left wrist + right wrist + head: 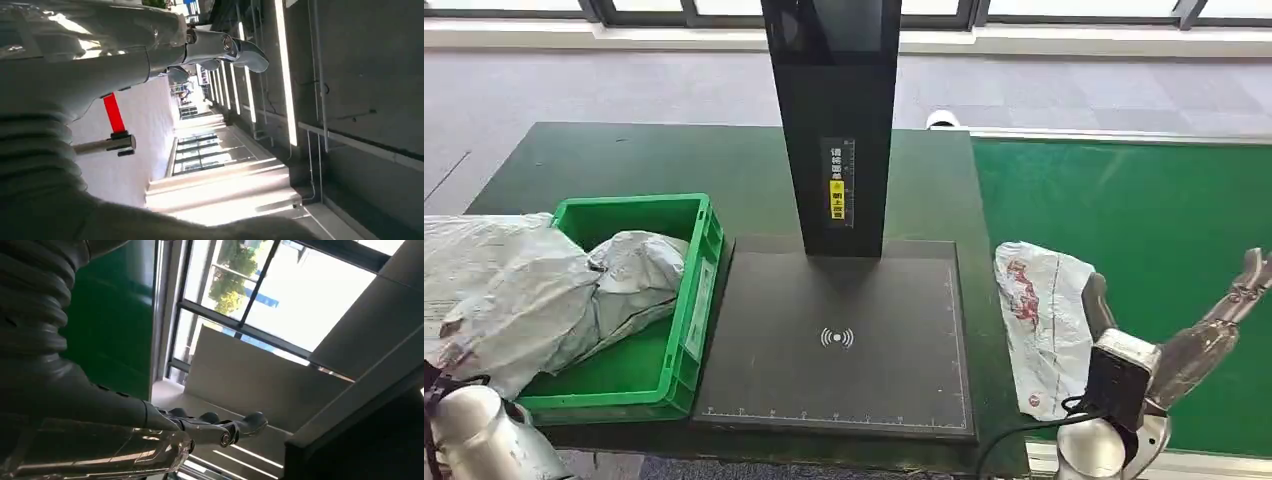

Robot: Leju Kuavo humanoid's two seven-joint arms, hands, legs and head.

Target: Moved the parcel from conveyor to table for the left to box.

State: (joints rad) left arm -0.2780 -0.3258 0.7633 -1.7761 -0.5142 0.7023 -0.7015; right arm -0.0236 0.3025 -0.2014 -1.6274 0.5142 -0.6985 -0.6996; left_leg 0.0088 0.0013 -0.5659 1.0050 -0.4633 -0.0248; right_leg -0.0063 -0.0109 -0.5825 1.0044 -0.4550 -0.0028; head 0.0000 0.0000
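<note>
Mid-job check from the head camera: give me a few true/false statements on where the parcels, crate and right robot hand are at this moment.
1. The white parcel with red print lies on the green conveyor belt. True.
2. The right robot hand grips that parcel. False: it is open beside it, holding nothing.
3. The green crate holds a grey bagged parcel. True.
4. A parcel rests on the black scanner pad. False: the pad is bare.
5. The crate stands right of the scanner pad. False: left.
</note>
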